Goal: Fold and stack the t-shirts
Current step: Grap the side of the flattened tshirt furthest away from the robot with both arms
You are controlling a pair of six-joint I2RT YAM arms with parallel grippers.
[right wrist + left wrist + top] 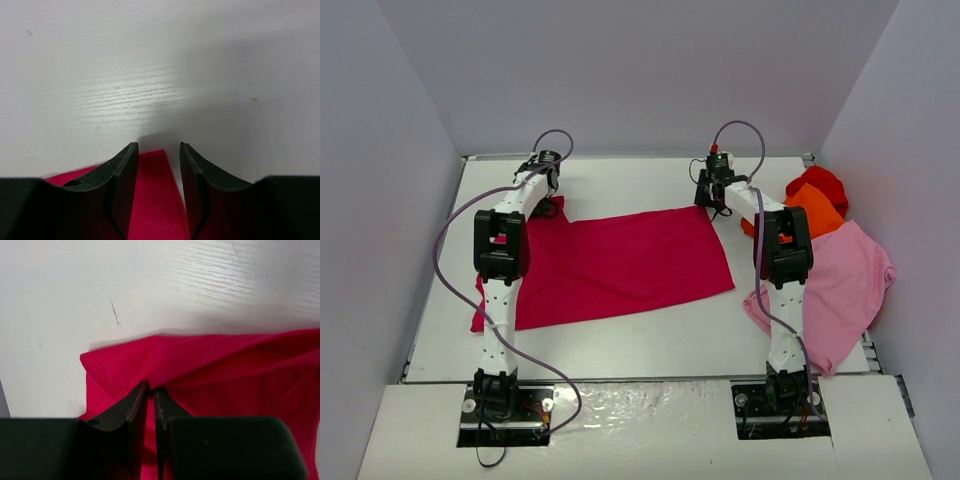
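Observation:
The crimson t-shirt (620, 265) lies spread flat on the white table (620, 190) between the two arms. My left gripper (549, 204) is at the shirt's far left corner. In the left wrist view it (150, 387) is shut on a pinched fold of the crimson t-shirt (225, 370). My right gripper (716, 203) is at the far right corner. In the right wrist view it (158, 146) stands open, with the crimson t-shirt's corner (155, 190) lying between its fingers, neither of which visibly presses on it.
At the right edge of the table an orange t-shirt (815, 212) and a bright red one (822, 182) are bunched together. A light pink one (840, 285) lies crumpled in front of them, beside the right arm. Grey walls enclose the table.

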